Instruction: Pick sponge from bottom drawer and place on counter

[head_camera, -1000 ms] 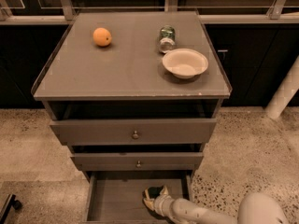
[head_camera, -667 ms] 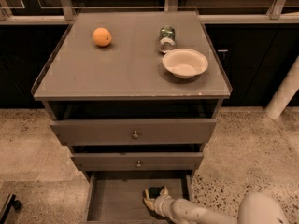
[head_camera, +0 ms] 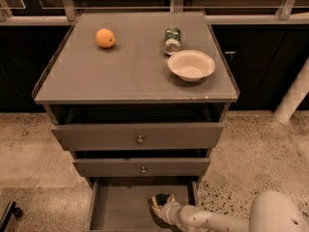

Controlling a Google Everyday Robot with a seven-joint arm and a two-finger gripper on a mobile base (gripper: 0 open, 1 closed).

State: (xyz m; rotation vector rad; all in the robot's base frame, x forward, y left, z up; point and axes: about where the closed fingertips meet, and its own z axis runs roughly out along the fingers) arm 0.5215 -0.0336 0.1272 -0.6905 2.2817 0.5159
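Speckled floor (head_camera: 256, 144) lay around the grey cabinet. Its counter (head_camera: 120, 76) held an orange (head_camera: 105, 37), a jar (head_camera: 172, 39) and a white bowl (head_camera: 191, 65), but no sponge. The bottom drawer (head_camera: 120, 209) was pulled open. The sponge (head_camera: 161, 199) sat inside it, on the right. The pincer (head_camera: 165, 209) was down in the drawer, right at the sponge. It was closed. Lifting the sponge onto the counter was not done yet.

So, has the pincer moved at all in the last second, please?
Yes, a little, but the pincer sits in the bottom drawer, just right of the lower knob, as before.
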